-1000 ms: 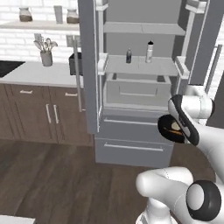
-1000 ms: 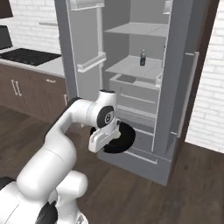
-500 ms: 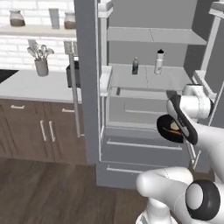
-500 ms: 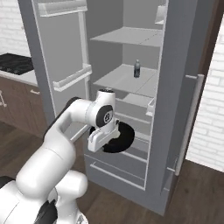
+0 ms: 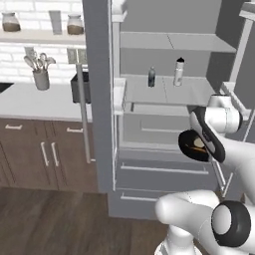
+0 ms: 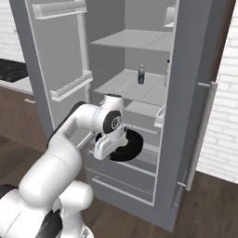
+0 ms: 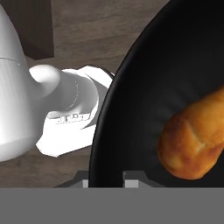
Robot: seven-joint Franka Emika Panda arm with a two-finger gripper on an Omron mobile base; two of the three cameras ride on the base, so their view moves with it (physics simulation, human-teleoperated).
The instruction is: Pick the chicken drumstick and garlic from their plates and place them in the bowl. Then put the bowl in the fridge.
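Ahead, the fridge [image 5: 164, 149] is seen with its doors swung open, pale shelves exposed above and grey drawers closed below. Two small bottles [image 5: 151, 77] are stood on a middle shelf, well above the arm. To the left, a kitchen counter [image 5: 35, 102] is seen carrying a cup of utensils [image 5: 40, 73], with jars on a wall shelf above it. Nothing is seen lying between the bowl and the fridge shelves.

The pincer [image 7: 106, 178] is closed on the rim of the bowl [image 6: 122, 148], which is held in the air just before the drawers. The chicken drumstick [image 7: 194, 140] is lying inside the bowl. A pale patch beside it in the left base view is possibly the garlic; this cannot be confirmed.
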